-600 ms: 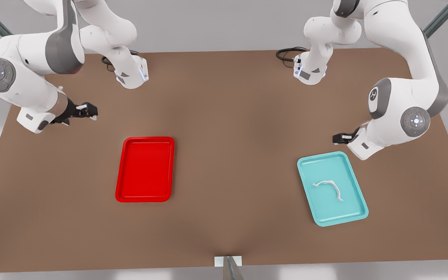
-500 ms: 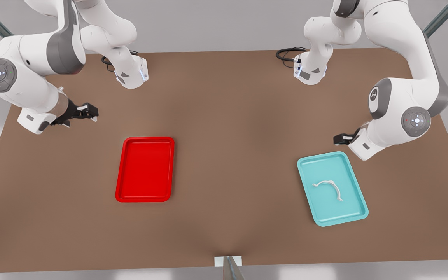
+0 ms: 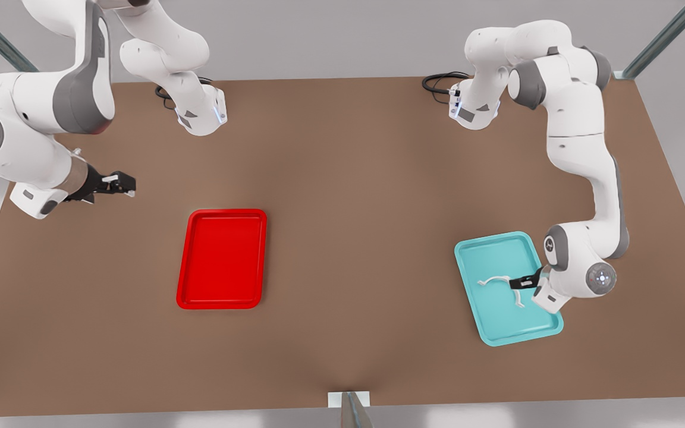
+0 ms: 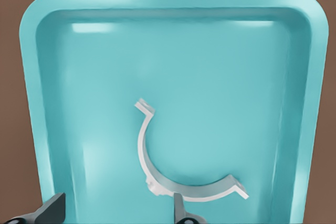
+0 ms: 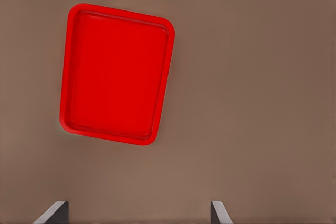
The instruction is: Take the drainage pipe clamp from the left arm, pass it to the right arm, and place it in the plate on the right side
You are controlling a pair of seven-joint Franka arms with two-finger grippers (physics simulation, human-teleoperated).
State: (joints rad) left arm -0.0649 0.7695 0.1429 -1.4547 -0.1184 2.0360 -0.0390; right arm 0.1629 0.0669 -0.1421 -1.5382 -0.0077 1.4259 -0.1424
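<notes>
Brown bench (image 3: 348, 208) carries the teal tray (image 3: 491, 333) and red plate (image 3: 222, 303).

Front view: left pincer (image 3: 518, 283) meets the drainage pipe clamp (image 3: 495, 280) in the tray; right pincer (image 3: 121, 185) waits, well apart from the plate.

Left wrist view: released fingers (image 4: 178, 207) straddle the clamp's arc.

Right wrist view: fingers (image 5: 216, 211) released.

On the table (image 3: 342, 178), the plate (image 3: 222, 258) lies at about eight o'clock from centre and the other tray (image 3: 485, 249) at four o'clock, well apart. The drainage pipe clamp (image 3: 502, 287) lies in that tray, the left gripper (image 3: 518, 283) over it; the right gripper (image 3: 121, 184) hangs at ten o'clock.
</notes>
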